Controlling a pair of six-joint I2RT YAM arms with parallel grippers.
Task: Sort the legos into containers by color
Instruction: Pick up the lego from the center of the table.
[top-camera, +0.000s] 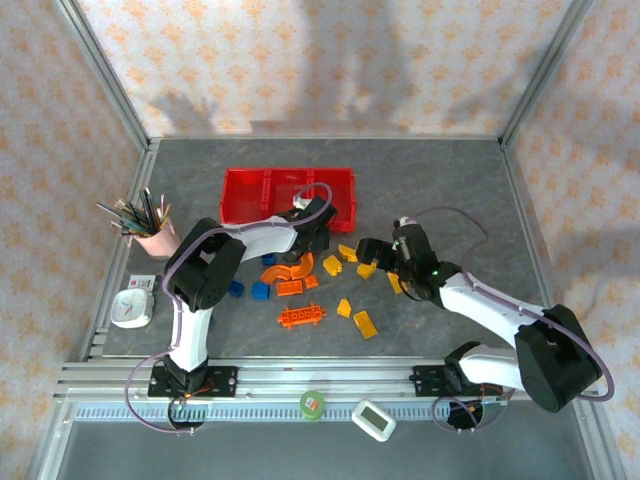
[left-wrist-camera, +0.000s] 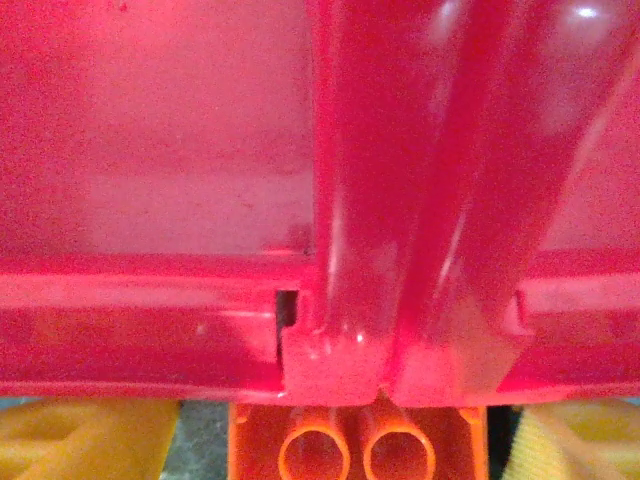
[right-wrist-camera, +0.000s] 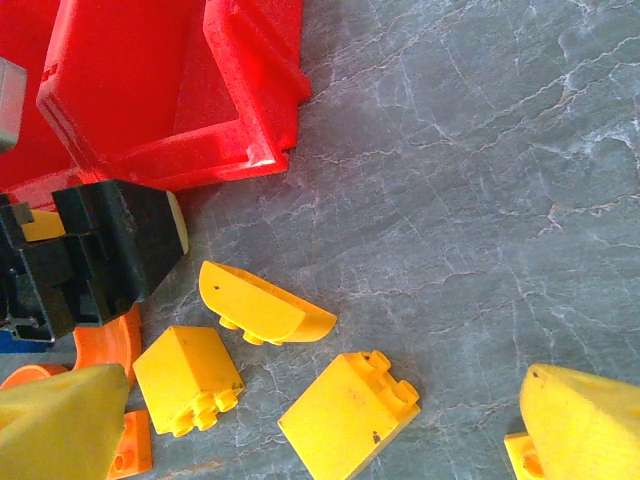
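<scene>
Left pincer (top-camera: 318, 238), jaws apart, straddles an orange brick (left-wrist-camera: 355, 448) showing two round tubes, seemingly untouched, at the glossy red tray's (left-wrist-camera: 150, 330) near wall.

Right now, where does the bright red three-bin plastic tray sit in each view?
Top external: bright red plastic tray, upper centre.
Left wrist: its near wall and a divider, close up.
Right wrist: its corner, upper left.
Shared landmark: orange plastic bricks lying near that wall.
</scene>
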